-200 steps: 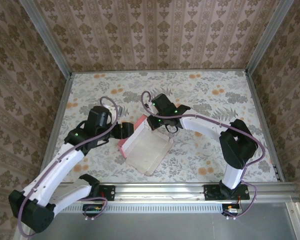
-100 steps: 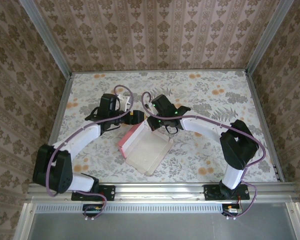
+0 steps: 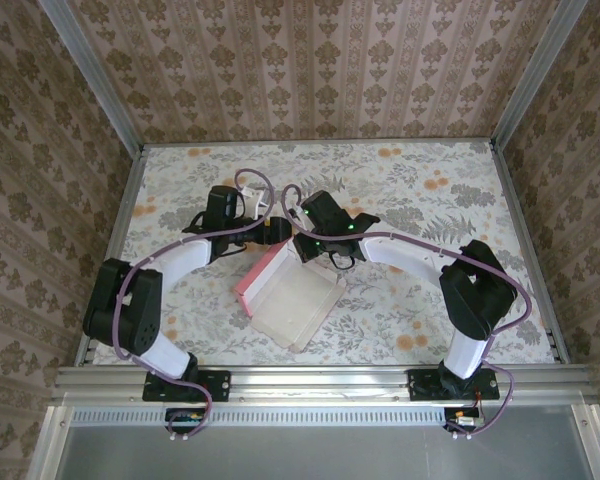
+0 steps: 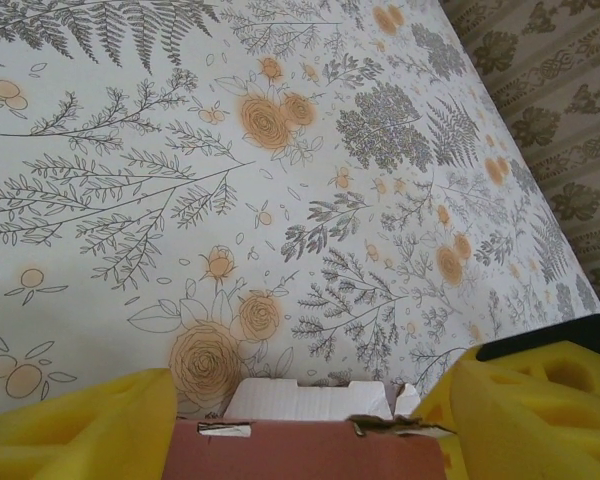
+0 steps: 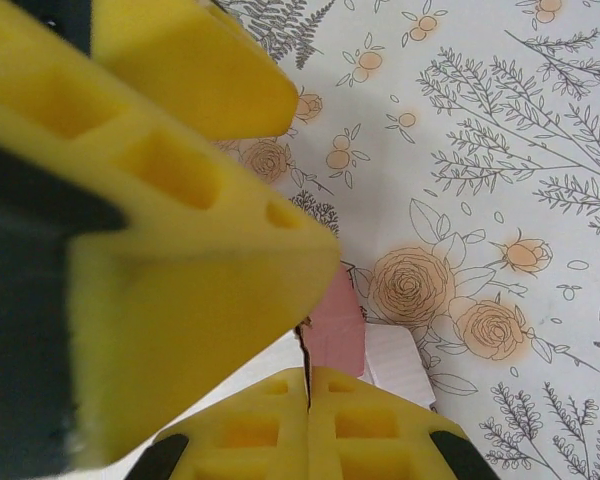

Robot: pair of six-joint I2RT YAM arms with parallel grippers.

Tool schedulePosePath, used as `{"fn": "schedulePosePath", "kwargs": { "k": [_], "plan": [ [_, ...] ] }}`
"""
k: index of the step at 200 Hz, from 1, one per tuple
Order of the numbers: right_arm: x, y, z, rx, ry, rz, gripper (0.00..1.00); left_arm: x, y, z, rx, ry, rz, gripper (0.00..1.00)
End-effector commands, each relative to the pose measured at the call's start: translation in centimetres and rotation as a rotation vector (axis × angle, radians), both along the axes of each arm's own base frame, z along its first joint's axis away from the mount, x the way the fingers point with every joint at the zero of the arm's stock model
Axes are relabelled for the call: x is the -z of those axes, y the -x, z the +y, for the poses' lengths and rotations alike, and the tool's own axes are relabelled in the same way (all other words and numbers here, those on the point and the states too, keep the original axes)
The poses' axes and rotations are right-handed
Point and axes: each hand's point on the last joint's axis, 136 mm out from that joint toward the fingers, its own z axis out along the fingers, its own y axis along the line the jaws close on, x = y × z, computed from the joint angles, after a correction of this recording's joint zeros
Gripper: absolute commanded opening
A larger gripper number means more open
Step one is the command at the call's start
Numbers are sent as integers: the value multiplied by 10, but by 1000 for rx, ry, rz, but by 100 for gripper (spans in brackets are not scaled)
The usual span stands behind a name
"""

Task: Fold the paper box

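L gripper (image 3: 273, 232) swung over to far edge of paper box (image 3: 295, 295).

Paper box (image 3: 292, 300): we count one, pink outside and pale inside.
Robot arms: we count two, the left arm (image 3: 180, 258) and the right arm (image 3: 400, 245).
Claws: we count two, the left claw (image 4: 300, 415) and the right claw (image 5: 308, 385).
Yellow foam fingers (image 4: 80, 425): we count two on the left claw in its wrist view, and two on the right claw in its own.
Purple cables (image 3: 248, 177): we count two, one along each arm.
Worktop (image 3: 430, 190): we count one, flower-patterned.
Wallpapered walls (image 3: 310, 70): we count three around the worktop.
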Motion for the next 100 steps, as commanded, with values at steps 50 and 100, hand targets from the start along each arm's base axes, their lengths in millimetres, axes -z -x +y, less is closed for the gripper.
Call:
{"fn": "schedulePosePath", "kwargs": {
  "k": [50,100],
  "plan": [
    [15,17,-14,76,47,64,2,1,-10,-5,18,46,-8,70],
    [17,22,-13,118,50,66,7,15,-8,-6,33,38,14,70]
  ]
}}
